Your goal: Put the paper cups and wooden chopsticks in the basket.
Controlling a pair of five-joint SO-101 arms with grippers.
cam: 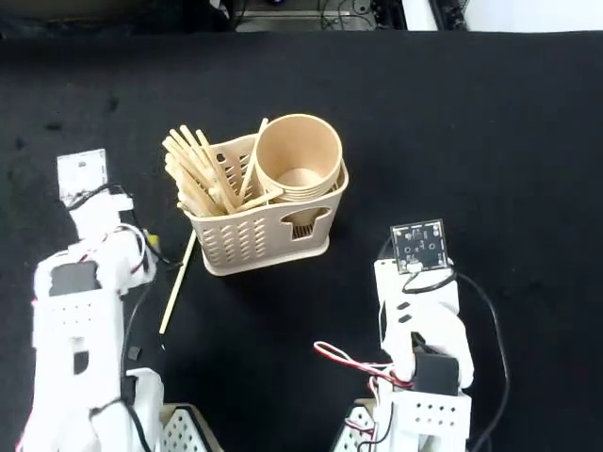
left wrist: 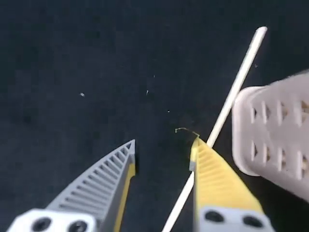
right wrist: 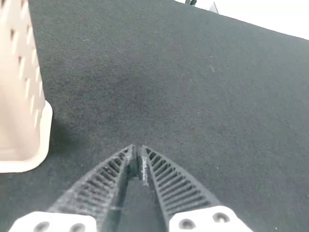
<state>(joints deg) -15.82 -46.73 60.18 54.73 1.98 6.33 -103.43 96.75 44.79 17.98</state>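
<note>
High view: we log the basket (cam: 264, 235) at frame centre, holding paper cups (cam: 298, 155) and chopsticks (cam: 193, 165). A loose chopstick (cam: 176, 287) lies lower left of it. The left gripper (left wrist: 164, 141) has its fingers spread apart; the right gripper (right wrist: 137, 149) is pinched closed on nothing.

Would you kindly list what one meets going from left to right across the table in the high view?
left arm → loose chopstick lying on the table → basket → right arm

paper cups (cam: 298, 155) in basket (cam: 264, 235), right side, chopsticks (cam: 200, 169) left side; loose chopstick (cam: 177, 287) on table (cam: 471, 141) left of it
</note>
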